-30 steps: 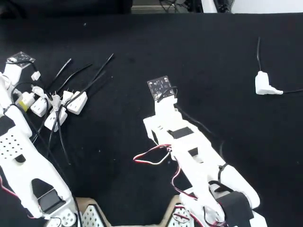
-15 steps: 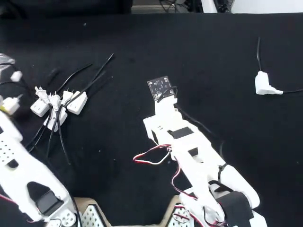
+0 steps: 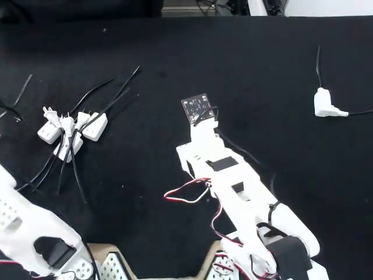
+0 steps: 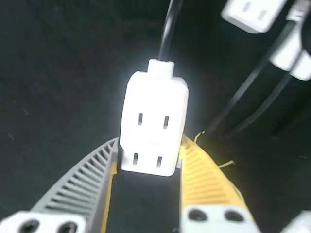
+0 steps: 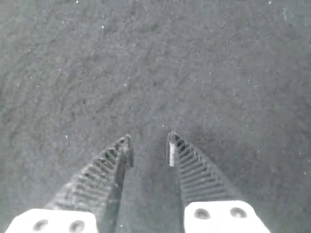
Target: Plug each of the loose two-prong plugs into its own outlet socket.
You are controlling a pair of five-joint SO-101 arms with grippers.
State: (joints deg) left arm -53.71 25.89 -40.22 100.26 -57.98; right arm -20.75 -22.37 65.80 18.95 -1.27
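So the left pincer is pinching a white socket block, but only by its near end. Most of the block sticks out past the tips, with its black cord running off the far end. That's my main worry: with that little bite, I reckon any push from a plug going in could tip the block or pop it out of the grip.

Second thing is the cord. It heads off toward other white plugs lying close by, and from above the pile of plugs on the left of the counter is a mess of crossing cords. I can't tell which cord belongs to what. If the held one is threaded through that pile, lifting it probably drags the whole lot and twists the block.

The right pincer is spread a little with nothing in it, hanging over bare counter mid-table. The lone plug sits well apart on the far right, already seated in a socket, so it has no loose prongs left to line up with the slots.
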